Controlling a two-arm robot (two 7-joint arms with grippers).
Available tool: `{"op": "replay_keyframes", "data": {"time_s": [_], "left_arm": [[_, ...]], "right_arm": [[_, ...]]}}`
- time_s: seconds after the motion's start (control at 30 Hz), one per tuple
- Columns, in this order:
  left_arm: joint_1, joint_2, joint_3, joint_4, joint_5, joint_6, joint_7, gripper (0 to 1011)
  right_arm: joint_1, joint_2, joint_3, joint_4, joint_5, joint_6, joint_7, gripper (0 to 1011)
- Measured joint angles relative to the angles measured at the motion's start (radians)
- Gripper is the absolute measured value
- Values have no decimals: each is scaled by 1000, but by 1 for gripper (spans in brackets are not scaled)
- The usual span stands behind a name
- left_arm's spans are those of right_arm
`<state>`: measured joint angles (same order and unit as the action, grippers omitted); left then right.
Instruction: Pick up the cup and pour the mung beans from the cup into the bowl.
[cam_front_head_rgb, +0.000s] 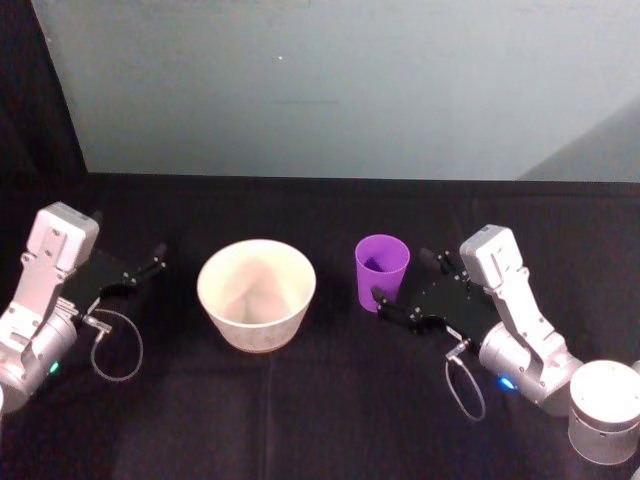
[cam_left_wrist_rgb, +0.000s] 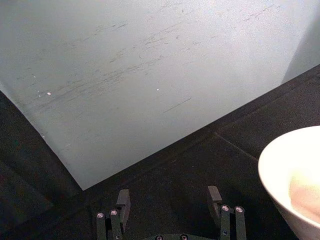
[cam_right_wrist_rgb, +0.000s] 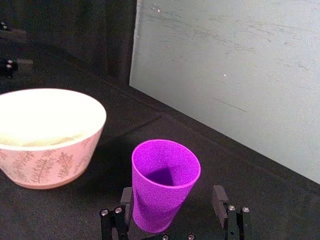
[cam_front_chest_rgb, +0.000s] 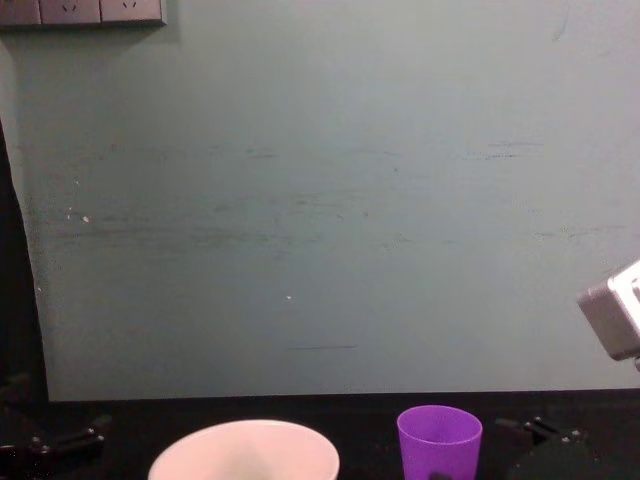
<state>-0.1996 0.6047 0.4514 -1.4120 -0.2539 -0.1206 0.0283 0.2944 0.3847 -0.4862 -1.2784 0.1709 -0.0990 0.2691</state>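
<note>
- The right gripper (cam_right_wrist_rgb: 172, 192) has its jaws spread wide on either side of the lower part of the cup (cam_right_wrist_rgb: 165, 182). It has not gripped the cup. In the right wrist view, one finger (cam_right_wrist_rgb: 126, 196) sits just beside the cup's wall; whether it touches, I cannot tell. The other finger stands clearly apart from the cup.
- The left gripper (cam_left_wrist_rgb: 169, 197) rests low over the table (cam_front_head_rgb: 330, 400) on the bowl's left. Its jaws are open and empty, and it is well apart from the cup.
- The cup stands on the black cloth to the right of the bowl (cam_right_wrist_rgb: 50, 160), near it but not touching. A strip of bare cloth lies between them.
- In front of both vessels the cloth is bare. Behind them more cloth runs back to the table's far edge, where a pale panel (cam_front_head_rgb: 350, 90) rises.
- The cup is upright, its long axis vertical, with the mouth up and the narrow base on the cloth.
- The head view shows a dark patch at the cup's bottom; what it is cannot be told.
- The bowl also sits upright with its mouth up, much broader than the cup.
</note>
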Motion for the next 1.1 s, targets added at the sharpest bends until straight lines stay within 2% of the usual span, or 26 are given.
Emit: {"op": "replay_keyframes", "data": {"time_s": [0.13,0.6,1.1], "left_arm": [[0,0,0,0,0,0,0,1011],[0,0,0,0,0,0,0,1011],[0,0,0,0,0,0,0,1011]], "right_arm": [[7,-12,6,13,9,-4,21,1003],[32,-74,53,102,84,-18,129,1003],[53,-112,78,161,73,-51,171,1003]]}}
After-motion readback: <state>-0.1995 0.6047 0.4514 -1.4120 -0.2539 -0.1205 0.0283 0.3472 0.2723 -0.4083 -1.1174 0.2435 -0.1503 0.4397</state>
